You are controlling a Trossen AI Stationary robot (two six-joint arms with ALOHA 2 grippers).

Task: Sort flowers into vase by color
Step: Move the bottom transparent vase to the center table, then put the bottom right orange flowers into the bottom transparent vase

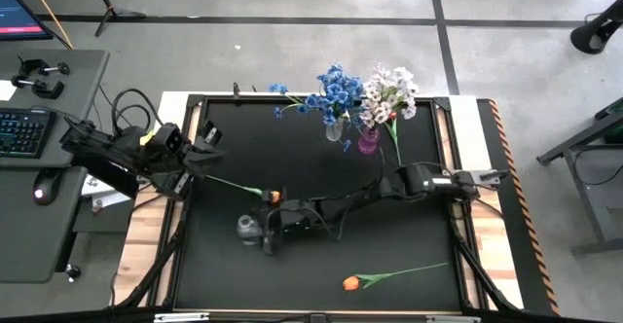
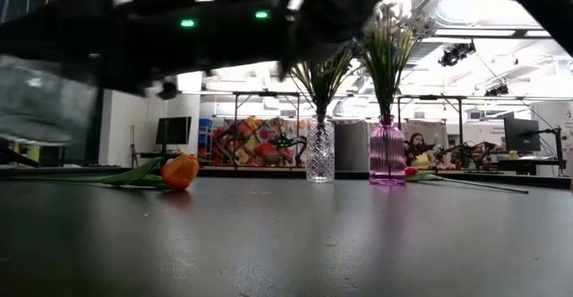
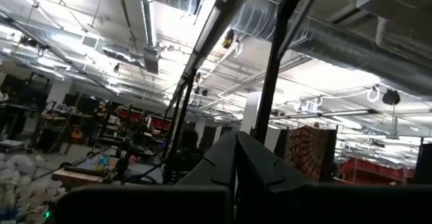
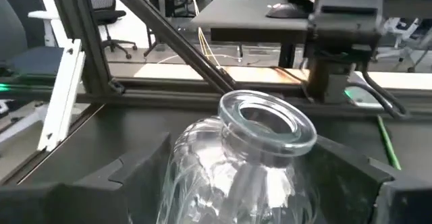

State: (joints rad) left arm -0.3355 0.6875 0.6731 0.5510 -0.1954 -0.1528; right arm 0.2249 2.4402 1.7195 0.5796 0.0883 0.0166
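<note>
My right gripper (image 1: 257,228) reaches from the table's right to left of centre and is shut on an empty clear glass vase (image 1: 245,227). Just beyond it an orange tulip (image 1: 275,197) lies flat, its stem running toward the left arm. A second orange tulip (image 1: 351,283) lies near the near edge. At the far edge stand a clear vase of blue sprays (image 1: 334,128) and a purple vase of white sprays (image 1: 368,141). My left gripper (image 1: 211,138) waits shut at the table's left edge, pointing up at the ceiling in its wrist view (image 3: 235,160). My right gripper holds the clear vase by its ribbed body (image 4: 202,163) below the neck, pinched between the two fingers (image 4: 138,166), one on each side. The fingers come roughly level from the table's right. The vase's open mouth (image 4: 270,124) faces up, and in the low view the vase (image 2: 36,100) hangs clear of the table.
Another stem with a reddish bud (image 2: 410,172) lies on the table right of the purple vase (image 2: 387,152). A metal frame (image 1: 195,99) rims the black table. A desk with a keyboard (image 1: 21,131) stands left of it. Open black surface lies between the two orange tulips.
</note>
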